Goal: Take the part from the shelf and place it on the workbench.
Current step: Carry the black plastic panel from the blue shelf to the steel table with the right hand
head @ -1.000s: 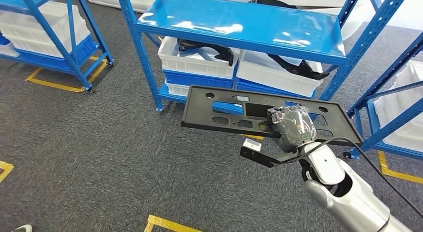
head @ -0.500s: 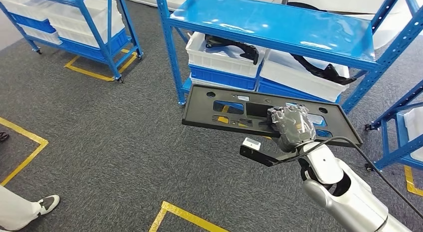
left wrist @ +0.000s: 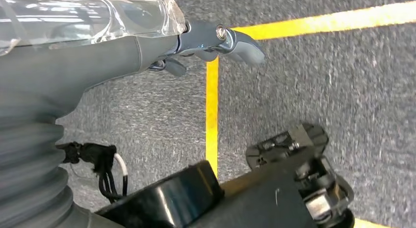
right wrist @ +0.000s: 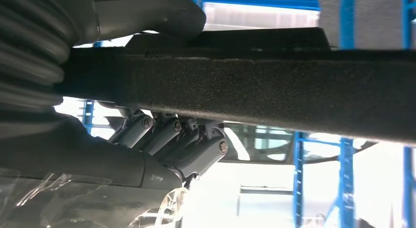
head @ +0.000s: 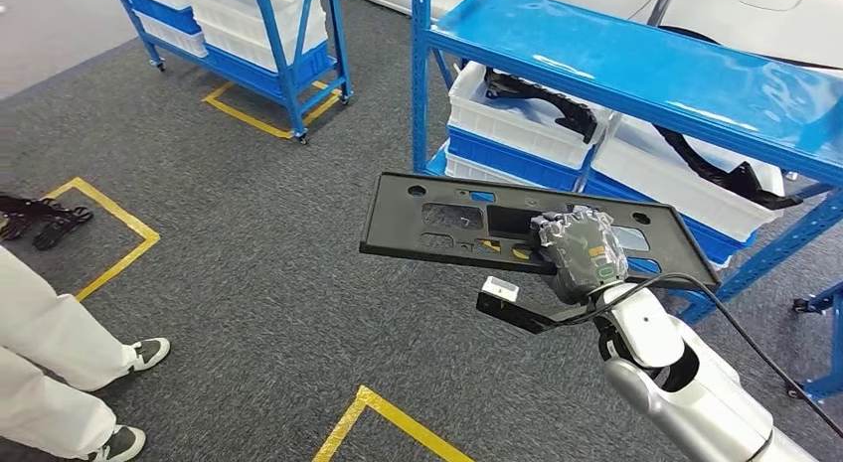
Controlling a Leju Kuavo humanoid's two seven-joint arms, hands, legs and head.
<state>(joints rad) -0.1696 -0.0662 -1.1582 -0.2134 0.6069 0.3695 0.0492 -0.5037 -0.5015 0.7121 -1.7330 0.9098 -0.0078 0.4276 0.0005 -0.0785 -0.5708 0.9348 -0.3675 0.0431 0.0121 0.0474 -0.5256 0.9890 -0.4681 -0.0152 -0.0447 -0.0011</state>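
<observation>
The right hand (head: 580, 251) grips the part (head: 452, 216), a flat black panel with cut-outs, and holds it level in the air over the grey carpet (head: 249, 283), clamped at its near edge towards the panel's right end. In the right wrist view the thumb (right wrist: 147, 14) presses on one face of the panel (right wrist: 274, 86) and the fingers (right wrist: 196, 154) curl against the other face, so the edge is pinched between them.

Beyond the panel stands the blue shelf (head: 636, 75), with white bins (head: 517, 124) on its lower level holding dark parts. A second blue rack (head: 288, 45) stands off at the far left. Yellow tape lines (head: 398, 417) cross the carpet, and at the left edge there's a person's legs in white with grey shoes (head: 149, 355).

The left hand (left wrist: 216, 39) hangs over the carpet and a yellow line (left wrist: 212, 115), holding nothing; its fingers are stretched open, though I cannot tell just how far apart they are.
</observation>
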